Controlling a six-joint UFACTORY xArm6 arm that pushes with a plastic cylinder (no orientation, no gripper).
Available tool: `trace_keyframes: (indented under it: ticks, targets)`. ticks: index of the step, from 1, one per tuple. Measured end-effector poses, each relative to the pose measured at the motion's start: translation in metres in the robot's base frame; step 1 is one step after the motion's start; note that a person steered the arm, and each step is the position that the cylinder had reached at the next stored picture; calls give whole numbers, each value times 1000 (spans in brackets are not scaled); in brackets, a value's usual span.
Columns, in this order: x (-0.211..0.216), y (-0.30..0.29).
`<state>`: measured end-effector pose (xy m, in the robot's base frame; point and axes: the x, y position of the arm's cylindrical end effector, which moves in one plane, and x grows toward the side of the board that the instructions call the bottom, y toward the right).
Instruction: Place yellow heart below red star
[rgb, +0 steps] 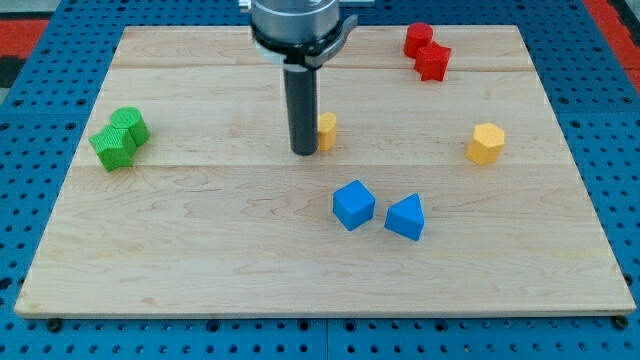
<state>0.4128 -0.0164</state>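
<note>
A small yellow block (327, 130) lies near the board's middle, mostly hidden behind my rod, so I cannot make out its shape. My tip (305, 151) rests just left of it, touching or nearly touching. A second yellow block (485, 144), roughly hexagonal, sits at the view's right. Two red blocks stand at the view's top right: a rounded one (418, 38) and a star-like one (433, 62) just below it, touching.
Two green blocks (119, 137) sit together at the view's left. A blue cube-like block (353, 204) and a blue triangular block (406, 217) lie below the middle. The wooden board (200, 260) lies on a blue pegboard.
</note>
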Motion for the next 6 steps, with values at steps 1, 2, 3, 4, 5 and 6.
trace_keyframes:
  ticks: [1,2,3,4,5,6]
  targets:
    - [-5,7]
    - [-10,2]
    - [-11,-3]
    - [-11,-3]
    - [-28,4]
    - [-50,25]
